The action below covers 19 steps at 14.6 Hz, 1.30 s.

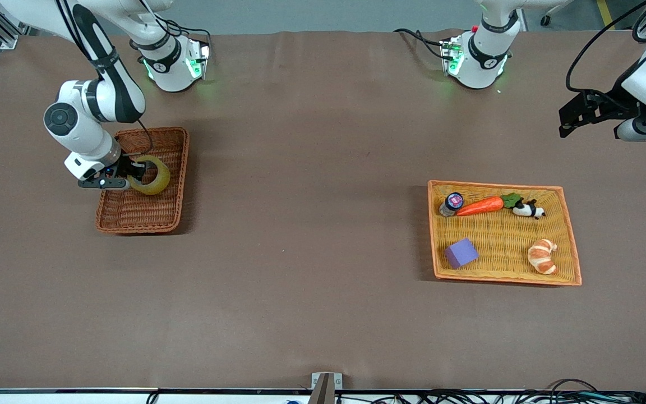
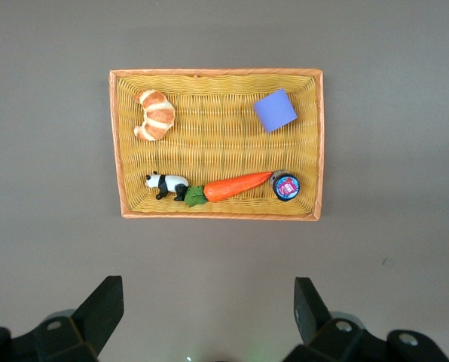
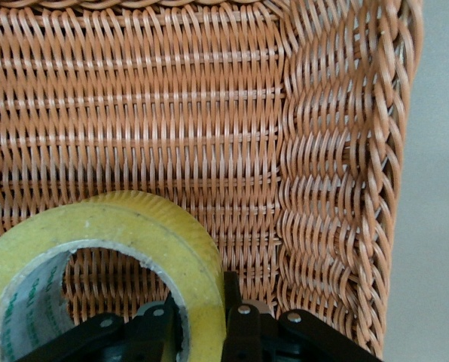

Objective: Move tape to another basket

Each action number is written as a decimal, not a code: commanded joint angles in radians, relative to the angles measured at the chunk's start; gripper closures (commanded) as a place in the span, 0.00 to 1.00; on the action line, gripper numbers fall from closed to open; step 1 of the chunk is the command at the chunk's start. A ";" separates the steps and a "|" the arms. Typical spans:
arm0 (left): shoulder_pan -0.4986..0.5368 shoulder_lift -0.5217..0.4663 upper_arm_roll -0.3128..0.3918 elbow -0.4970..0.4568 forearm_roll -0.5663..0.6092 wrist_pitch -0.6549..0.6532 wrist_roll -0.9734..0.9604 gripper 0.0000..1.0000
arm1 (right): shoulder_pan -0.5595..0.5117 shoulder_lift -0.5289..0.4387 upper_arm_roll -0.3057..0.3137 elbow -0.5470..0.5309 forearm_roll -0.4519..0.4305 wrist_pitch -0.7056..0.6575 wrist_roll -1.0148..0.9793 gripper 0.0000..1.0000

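Observation:
The tape (image 1: 155,178), a yellowish ring, is held flat inside the reddish-brown wicker basket (image 1: 138,225) at the right arm's end of the table. My right gripper (image 1: 134,178) is shut on the tape's wall, one finger in the hole and one outside. In the right wrist view the tape (image 3: 134,226) fills the corner by the gripper (image 3: 202,305), over the basket's woven floor (image 3: 209,113). I cannot tell whether the tape touches the floor. My left gripper (image 1: 568,120) is open and empty, waiting high over the table near the yellow tray; its fingers (image 2: 104,305) frame bare table.
A flat orange-rimmed yellow tray (image 1: 497,184) lies toward the left arm's end, also seen in the left wrist view (image 2: 209,73). It holds a carrot (image 1: 480,206), a panda (image 1: 527,209), a croissant (image 1: 543,256), a purple block (image 1: 461,252) and a small jar (image 1: 452,203).

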 commanded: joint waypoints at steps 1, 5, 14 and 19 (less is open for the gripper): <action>0.005 0.010 -0.001 0.023 -0.002 -0.014 0.009 0.00 | 0.003 -0.014 0.000 -0.010 -0.013 0.005 0.000 0.75; 0.005 0.015 -0.001 0.023 -0.004 -0.014 0.011 0.00 | 0.005 -0.023 0.002 0.008 -0.013 -0.022 0.009 0.00; -0.005 0.018 -0.001 0.037 -0.002 -0.014 0.009 0.00 | 0.034 -0.109 0.055 0.520 0.007 -0.679 0.060 0.00; -0.002 0.029 -0.001 0.043 -0.004 -0.014 0.009 0.00 | 0.019 -0.108 0.072 0.823 0.113 -0.874 0.063 0.00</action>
